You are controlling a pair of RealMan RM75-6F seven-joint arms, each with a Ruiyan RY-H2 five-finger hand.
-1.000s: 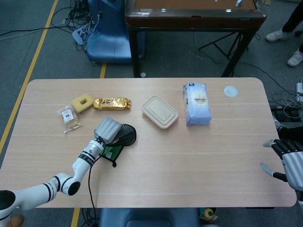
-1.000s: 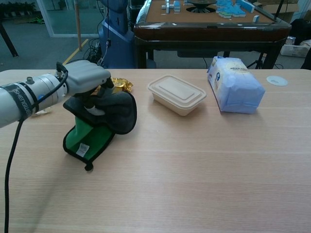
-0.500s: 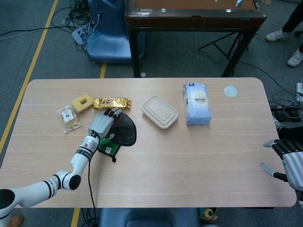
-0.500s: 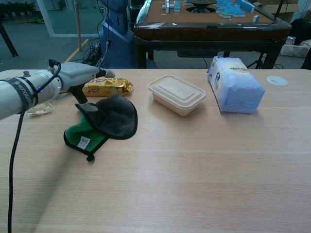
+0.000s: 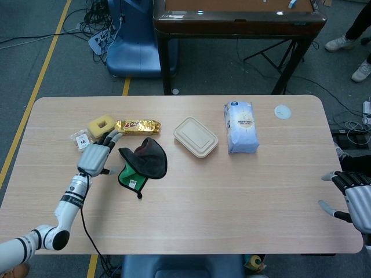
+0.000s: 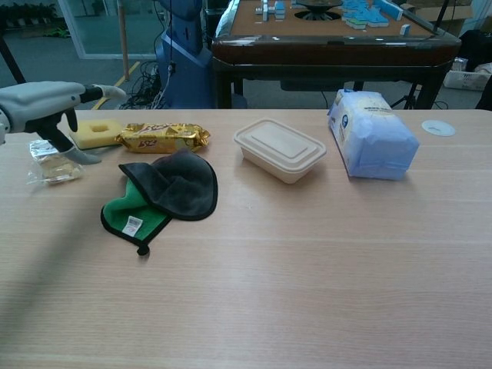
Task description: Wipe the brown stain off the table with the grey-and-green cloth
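The grey-and-green cloth (image 5: 143, 164) lies just right of the left robot hand (image 5: 95, 157), which is released, fingers spread; nearer hand.

No print is readable: the cloth (image 6: 163, 194) has a white tag, and the gold packet (image 6: 163, 137) perhaps shows red lettering, too blurred.

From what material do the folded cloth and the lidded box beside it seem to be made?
The cloth looks like soft microfibre or terry, grey on one face and green on the other: matte, fuzzy, with limp folds and a sewn label. The lidded box looks like moulded pulp fibre, possibly matte plastic: beige, dull, with rounded pressed edges.
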